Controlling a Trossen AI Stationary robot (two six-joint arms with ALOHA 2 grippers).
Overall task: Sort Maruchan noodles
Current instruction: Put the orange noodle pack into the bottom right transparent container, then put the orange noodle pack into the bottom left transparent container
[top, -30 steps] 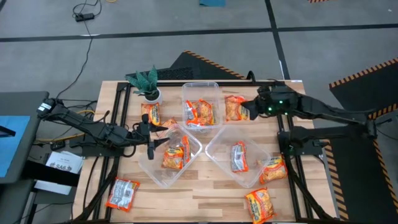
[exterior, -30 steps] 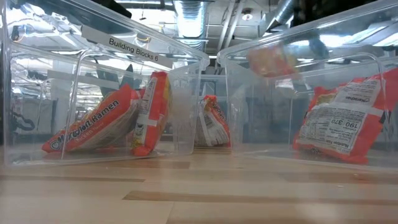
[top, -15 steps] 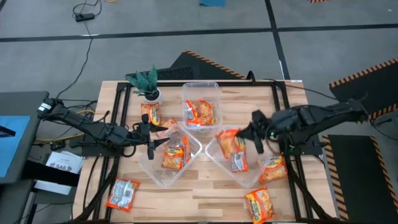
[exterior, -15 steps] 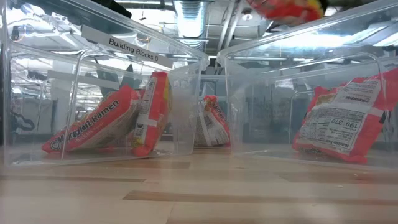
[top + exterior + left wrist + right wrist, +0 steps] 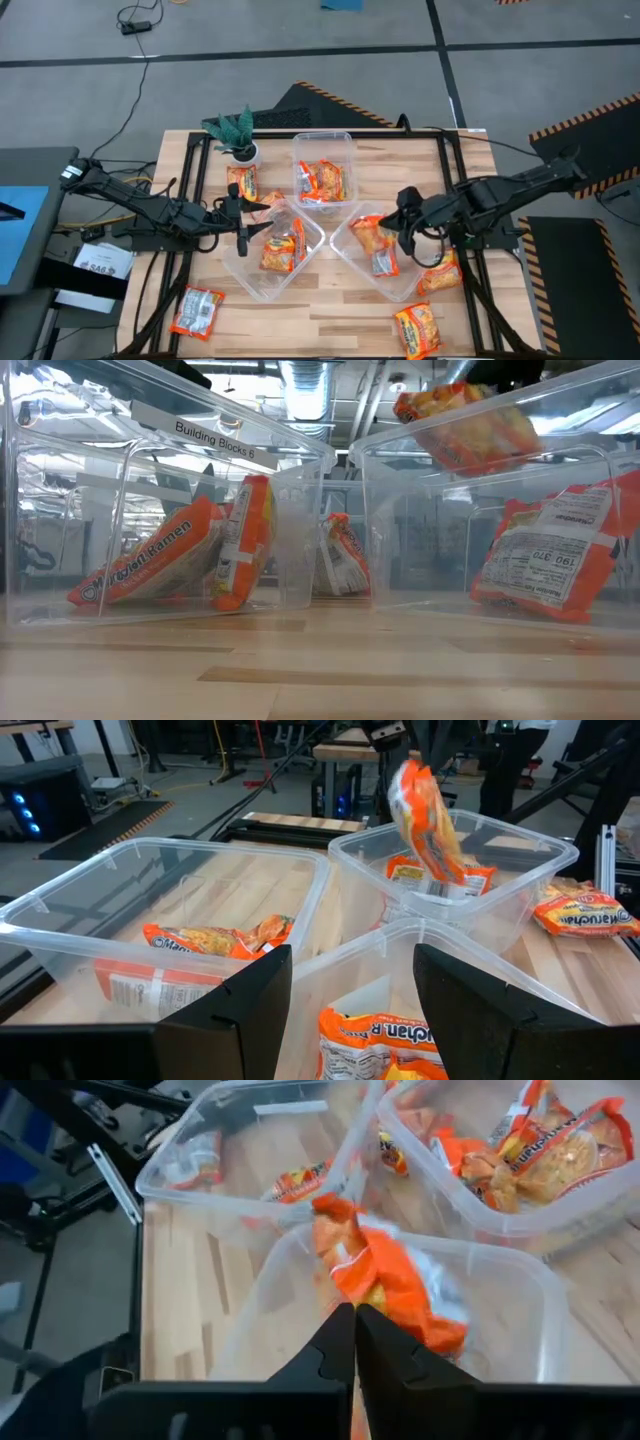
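1. Your right end effector point(image 5: 398, 224) hangs over the right-hand tub point(image 5: 352, 262); its fingers look nearly together, pinching a noodle packet point(image 5: 372, 233) at the tub's ten o'clock rim.
2. Release late and the packet catches the rim, spilling onto the bench point(image 5: 330, 310).
3. Your left end effector point(image 5: 243, 226) waits with fingers spread, holding nothing, at nine o'clock.

Pkt point(image 5: 371, 233) over right tub point(image 5: 345, 243).

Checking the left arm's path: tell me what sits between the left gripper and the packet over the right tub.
In the left wrist view, beyond the left gripper comes the near tub's wall, then the right tub's rim, under the packet.
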